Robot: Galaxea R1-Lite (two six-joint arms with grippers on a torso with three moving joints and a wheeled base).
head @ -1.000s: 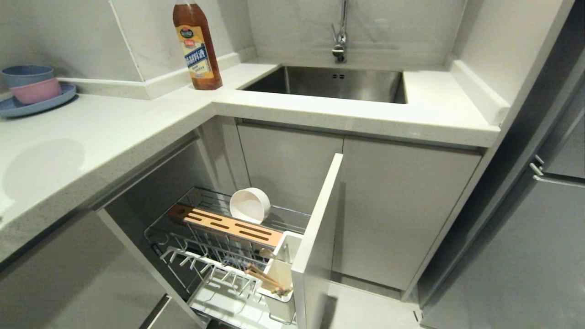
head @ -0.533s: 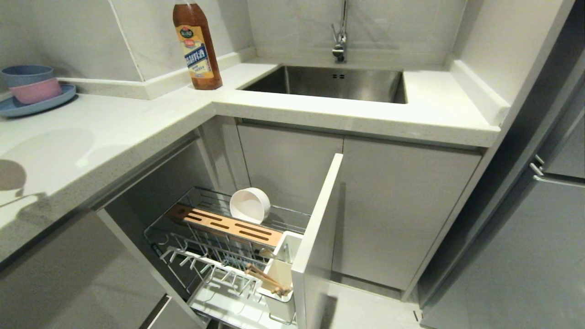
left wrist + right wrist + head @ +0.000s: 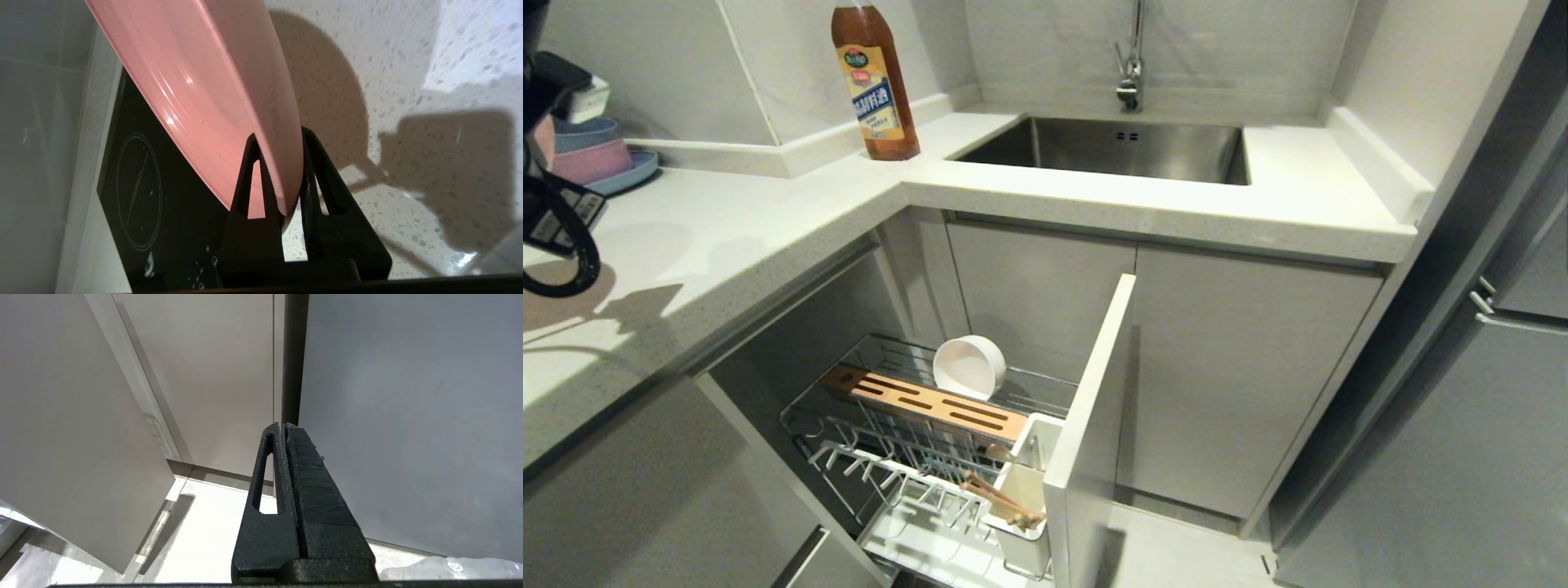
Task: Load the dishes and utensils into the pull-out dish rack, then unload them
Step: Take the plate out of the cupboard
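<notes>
The left gripper (image 3: 282, 163) pinched the rim of the pink plate (image 3: 212, 94), which stood on edge between its fingers, above the counter (image 3: 408, 61) with a black cooktop (image 3: 139, 196) just beside it. The right gripper (image 3: 284, 435) hung with fingers pressed together, empty, near cabinet doors (image 3: 212, 375). Well apart from the left gripper, below the counter, the rack (image 3: 915, 490) stood pulled out: chopsticks (image 3: 1001, 498) in the cup (image 3: 1025, 523), farther back the wooden block (image 3: 931, 404), then the bowl (image 3: 968, 367) on its side.
</notes>
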